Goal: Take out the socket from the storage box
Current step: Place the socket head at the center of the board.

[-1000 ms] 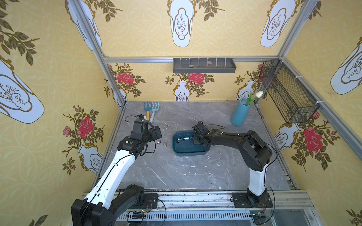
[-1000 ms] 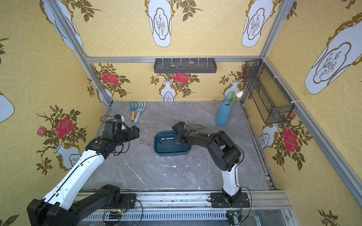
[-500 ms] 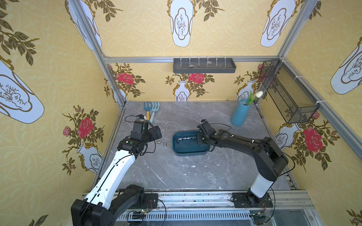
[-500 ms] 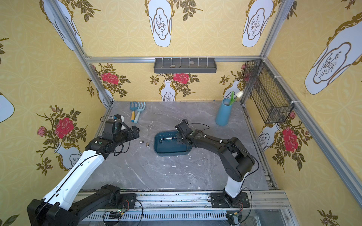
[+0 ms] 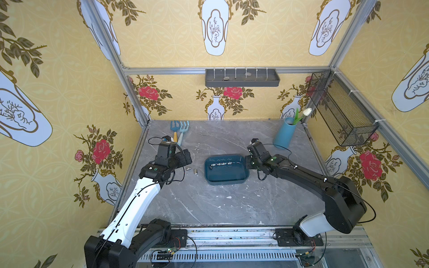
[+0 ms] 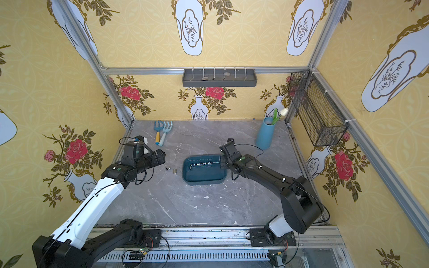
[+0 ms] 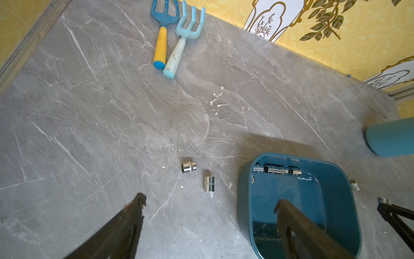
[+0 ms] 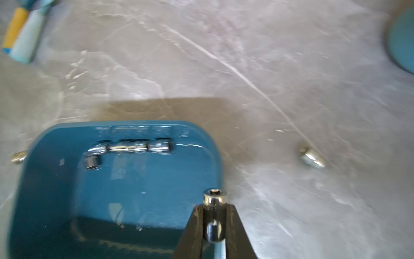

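On the grey marbled table (image 5: 209, 208), the socket (image 8: 215, 199) is pinched across its round sides in the right jaws, just over the box (image 8: 145, 179) rim on that arm's side, with more sockets (image 8: 132, 146) lined along the box's back wall. It looks like small, hard, polished steel, likely slick and quick to roll, so a squeeze mid-length across the barrel seems safest. The left jaws stand wide and empty above two loose sockets (image 7: 189, 167).

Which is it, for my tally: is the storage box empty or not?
Not empty. The storage box holds a row of chrome sockets along its far wall; the right hand grips a separate socket.
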